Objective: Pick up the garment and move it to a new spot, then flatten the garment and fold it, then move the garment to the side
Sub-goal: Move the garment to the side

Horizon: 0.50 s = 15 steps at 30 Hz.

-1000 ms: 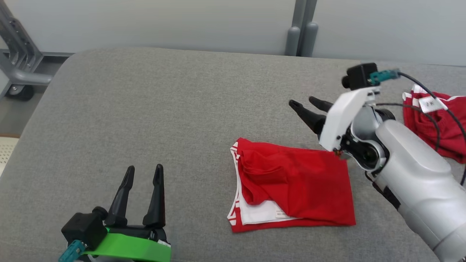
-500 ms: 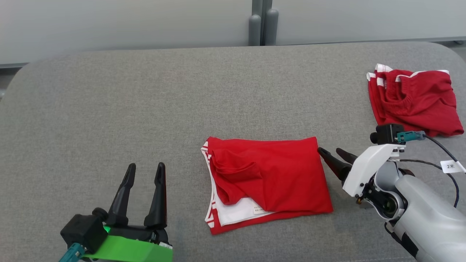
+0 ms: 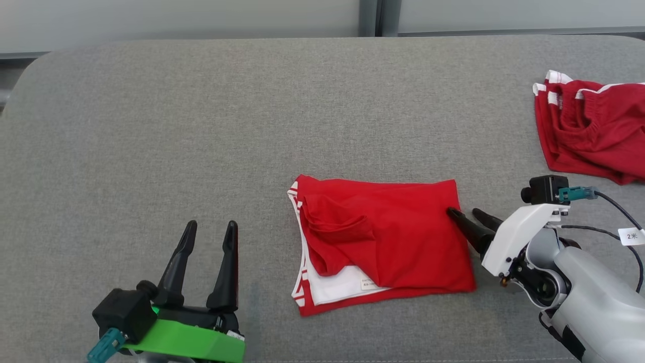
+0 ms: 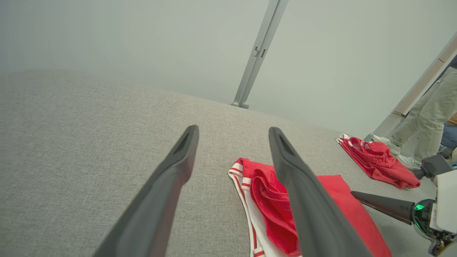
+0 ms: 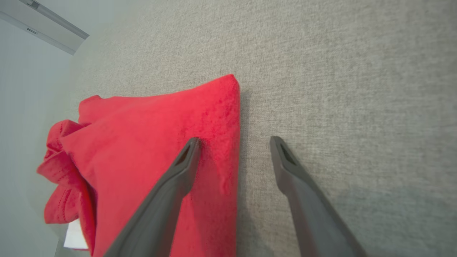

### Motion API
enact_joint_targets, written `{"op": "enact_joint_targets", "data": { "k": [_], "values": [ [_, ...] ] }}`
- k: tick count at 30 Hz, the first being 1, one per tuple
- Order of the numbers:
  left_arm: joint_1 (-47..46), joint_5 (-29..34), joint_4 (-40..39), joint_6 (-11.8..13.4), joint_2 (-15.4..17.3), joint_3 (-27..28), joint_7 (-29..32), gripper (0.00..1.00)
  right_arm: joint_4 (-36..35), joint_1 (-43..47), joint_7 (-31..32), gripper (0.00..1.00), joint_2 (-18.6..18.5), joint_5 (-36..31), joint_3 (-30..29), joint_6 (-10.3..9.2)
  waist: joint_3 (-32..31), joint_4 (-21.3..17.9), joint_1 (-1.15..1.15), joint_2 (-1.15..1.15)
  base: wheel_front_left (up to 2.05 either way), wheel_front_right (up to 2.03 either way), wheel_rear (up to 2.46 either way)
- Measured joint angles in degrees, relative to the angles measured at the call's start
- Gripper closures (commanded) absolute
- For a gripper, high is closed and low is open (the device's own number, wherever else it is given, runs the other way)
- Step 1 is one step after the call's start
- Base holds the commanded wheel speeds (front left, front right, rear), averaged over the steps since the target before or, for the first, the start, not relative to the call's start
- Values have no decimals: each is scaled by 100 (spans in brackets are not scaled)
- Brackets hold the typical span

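The folded red garment [image 3: 388, 242] lay on the grey cushion [image 3: 201, 126]. The right gripper [image 3: 462, 212] slanted low at its right edge, fingers apart, one tip over the cloth, the other over bare cushion. The left gripper [image 3: 211, 224] pointed forward, wide open, well apart from the garment.

Folded red cloth garment [image 3: 403, 242], mid-frame, is looking matt; grey woven fabric surface [image 3: 201, 126] is showing coarse; dark plastic right gripper [image 3: 463, 212], smooth.
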Motion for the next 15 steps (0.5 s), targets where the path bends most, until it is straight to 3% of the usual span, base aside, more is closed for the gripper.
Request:
{"op": "enact_joint_targets", "data": {
  "k": [14,15],
  "values": [
    [0,8,45,0,-1,66,-3,0,224,32,264,0,258,532,-9,111,12,128,0,0,0,0,0],
    [0,8,51,0,-1,65,-3,0,237,32,265,9,272,564,-22,113,9,128,0,0,0,0,0]
  ]
}}
